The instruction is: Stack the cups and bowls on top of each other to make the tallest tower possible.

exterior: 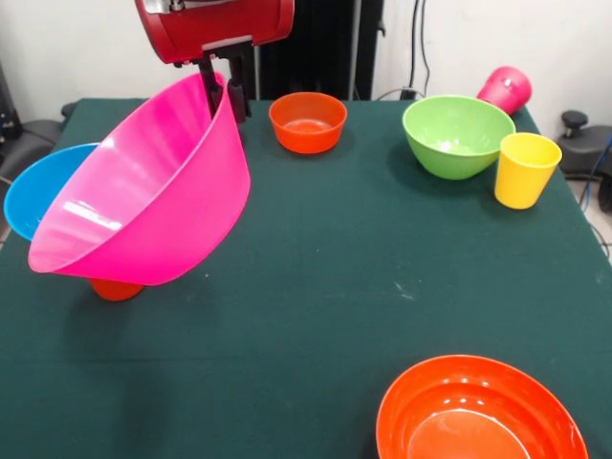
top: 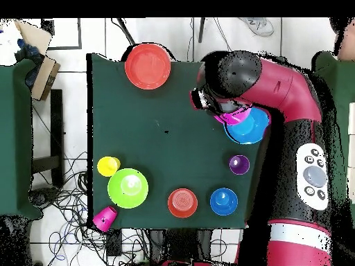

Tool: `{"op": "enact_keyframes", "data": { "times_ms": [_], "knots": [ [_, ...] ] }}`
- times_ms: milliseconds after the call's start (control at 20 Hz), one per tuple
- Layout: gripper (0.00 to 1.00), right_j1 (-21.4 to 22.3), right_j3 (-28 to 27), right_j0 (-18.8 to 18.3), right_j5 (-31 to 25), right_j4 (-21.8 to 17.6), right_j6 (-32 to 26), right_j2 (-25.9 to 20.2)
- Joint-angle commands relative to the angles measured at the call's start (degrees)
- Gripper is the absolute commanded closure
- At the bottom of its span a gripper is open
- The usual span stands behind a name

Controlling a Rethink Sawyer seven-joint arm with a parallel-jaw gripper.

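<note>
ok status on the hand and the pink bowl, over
Hand shut on pink bowl's rim, bowl tilted, low edge over orange cup. Blue bowl close behind it. Other bowls and cups apart on the table.

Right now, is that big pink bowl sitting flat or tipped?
Tipped. The pink bowl leans steeply, mouth facing sideways, its rim by the gripper and its underside in the air above an orange object.

A dark green cloth-covered table (exterior: pixel 316 287) fills most of the front view. Behind it, along the top of the frame, stands a plain white wall (exterior: pixel 497 38), with a black ribbed panel (exterior: pixel 320 43) at upper centre and black cables (exterior: pixel 418 48) hanging beside it. In the overhead view, a white tiled floor (top: pixel 73 149) strewn with cables lies left of the table.
</note>
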State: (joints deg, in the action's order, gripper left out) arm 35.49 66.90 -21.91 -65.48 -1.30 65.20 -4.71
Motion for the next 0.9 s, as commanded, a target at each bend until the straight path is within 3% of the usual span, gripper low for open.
{"op": "enact_keyframes", "data": {
  "times_ms": [50, 900],
  "knots": [
    [1.0, 1.2, 5.6, -0.6, 2.0, 1.0, 2.6, -4.7],
    [1.0, 2.8, 7.6, -2.6, 2.2, 2.8, 1.3, -4.9]
  ]
}}
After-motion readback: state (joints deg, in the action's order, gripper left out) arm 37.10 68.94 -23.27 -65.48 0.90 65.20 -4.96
